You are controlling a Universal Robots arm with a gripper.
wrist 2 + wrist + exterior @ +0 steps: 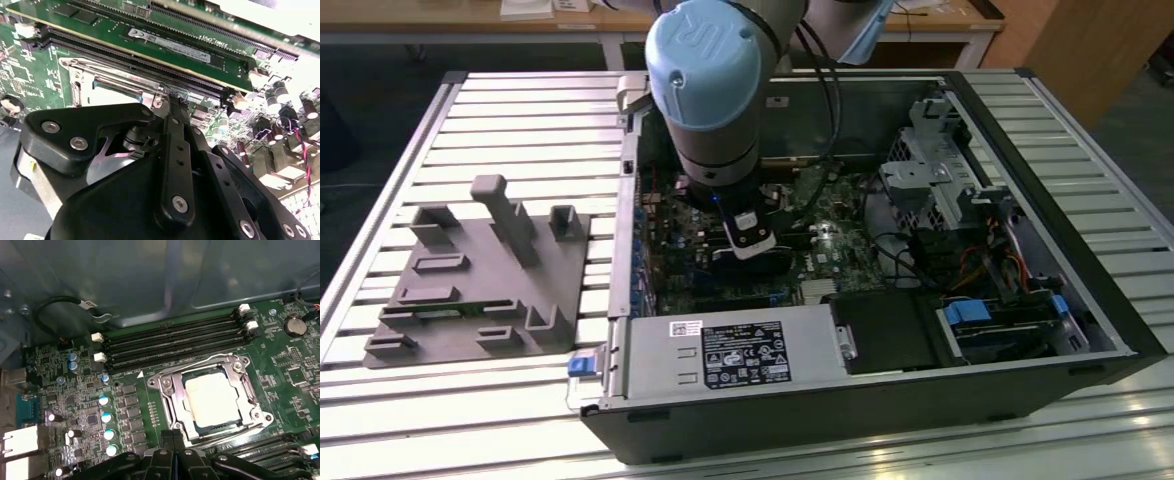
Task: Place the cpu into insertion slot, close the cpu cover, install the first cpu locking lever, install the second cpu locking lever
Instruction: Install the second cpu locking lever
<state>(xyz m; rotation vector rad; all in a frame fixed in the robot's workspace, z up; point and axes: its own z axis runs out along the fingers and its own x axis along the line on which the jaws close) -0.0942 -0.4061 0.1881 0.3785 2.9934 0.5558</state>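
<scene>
In the first wrist view the cpu (212, 400), pale and square, lies flat in the insertion slot (210, 429) of the green motherboard. The silvery cpu cover (170, 390) lies down around it, with the chip showing through its window. My gripper (174, 437) is shut, its black fingertips together at the near corner of the socket frame, and I see nothing between them. In the second wrist view the gripper (169, 100) tips touch or nearly touch the corner of the metal cover (82, 82). In the exterior view the gripper (744, 245) reaches down into the open computer case.
Long black memory slots (175, 340) run beside the socket, and a green memory module (170, 45) stands close behind the fingers. Capacitors (106, 417), cables (987, 270), the drive cage and the power supply (720, 355) crowd the case. A grey fixture (480, 280) sits at the exterior view's left.
</scene>
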